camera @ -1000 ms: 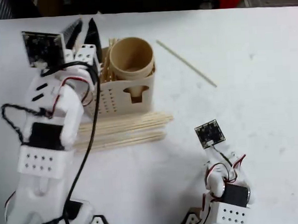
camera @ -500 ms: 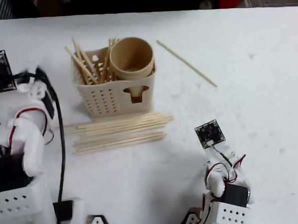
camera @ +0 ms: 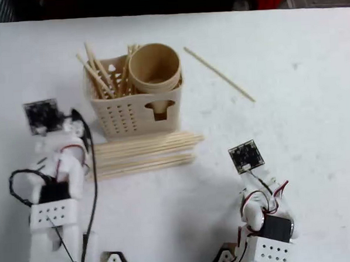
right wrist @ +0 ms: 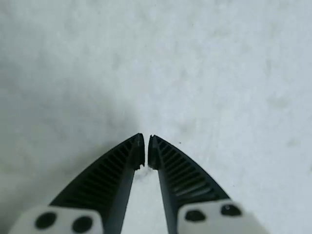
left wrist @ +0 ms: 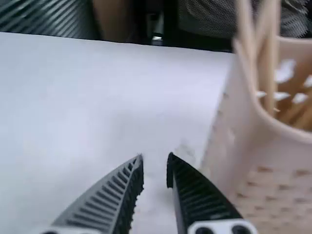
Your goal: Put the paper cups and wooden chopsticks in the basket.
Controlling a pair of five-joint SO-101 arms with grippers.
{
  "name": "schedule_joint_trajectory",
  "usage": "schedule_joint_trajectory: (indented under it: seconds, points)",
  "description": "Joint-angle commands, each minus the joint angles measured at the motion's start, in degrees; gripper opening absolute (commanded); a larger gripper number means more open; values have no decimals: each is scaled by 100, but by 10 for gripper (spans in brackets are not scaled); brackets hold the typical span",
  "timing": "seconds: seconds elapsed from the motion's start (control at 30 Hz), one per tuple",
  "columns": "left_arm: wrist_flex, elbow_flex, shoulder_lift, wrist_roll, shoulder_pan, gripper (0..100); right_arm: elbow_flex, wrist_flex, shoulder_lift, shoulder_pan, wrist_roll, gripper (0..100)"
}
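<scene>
High view and wrist views. The left arm (camera: 54,172), which had stood over the cream perforated plastic basket (camera: 133,117) a second earlier, had drawn back to the near left of it. The left gripper (left wrist: 154,163) had its jaws slightly parted and empty. Upright wooden chopsticks (camera: 101,73) filled the basket's left compartment and a tan paper cup (camera: 154,66) its right. A chopstick bundle (camera: 144,153) lay just near of the basket, and a single chopstick (camera: 219,74) lay to the far right. The right gripper (right wrist: 146,141), jaws pressed together, had not moved.
</scene>
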Motion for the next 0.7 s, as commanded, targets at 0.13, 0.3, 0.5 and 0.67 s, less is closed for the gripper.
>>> schedule_joint_trajectory:
  seconds: [0.13, 0.3, 0.5, 0.67]
  points:
    - [-352, 123, -75, 35, 330, 102, 53, 13, -57, -224, 18, 32]
    - [-325, 123, -75, 35, 356, 102, 53, 13, -57, -242, 35, 31]
    - [-352, 255, -101, 35, 347, 102, 53, -13, -57, -286, 62, 31]
    - [-352, 299, -110, -79, 347, 102, -44, -664, -57, 48, 738, 35]
